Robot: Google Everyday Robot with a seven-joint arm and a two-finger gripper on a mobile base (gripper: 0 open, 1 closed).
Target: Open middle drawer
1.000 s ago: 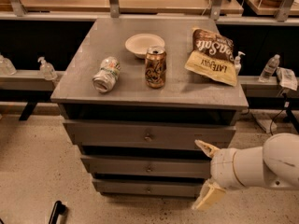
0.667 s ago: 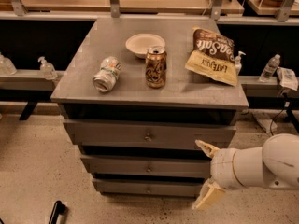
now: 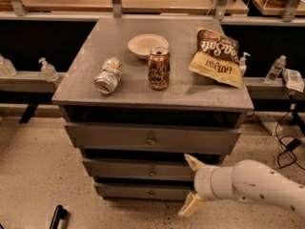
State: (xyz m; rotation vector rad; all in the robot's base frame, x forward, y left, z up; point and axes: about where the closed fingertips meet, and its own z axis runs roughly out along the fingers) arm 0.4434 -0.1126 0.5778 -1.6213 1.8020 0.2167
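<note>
The middle drawer (image 3: 128, 169) is the grey front with a small round knob (image 3: 152, 172), between the taller top drawer (image 3: 109, 137) and the narrow bottom drawer (image 3: 124, 191). It looks shut. My gripper (image 3: 188, 185) is at the lower right, in front of the cabinet's right side. It is open, with one tan fingertip at the middle drawer's height and the other below the bottom drawer. It holds nothing and sits right of the knob.
On the cabinet top (image 3: 95, 92) are a tipped can (image 3: 108, 75), an upright brown can (image 3: 158, 68), a white bowl (image 3: 147, 45) and a chip bag (image 3: 215, 57). Bottles (image 3: 47, 69) stand on side ledges. Cables (image 3: 288, 144) lie on the floor at the right.
My gripper has moved a little to the left, closer to the drawer fronts. The drawers and the things on top have not moved.
</note>
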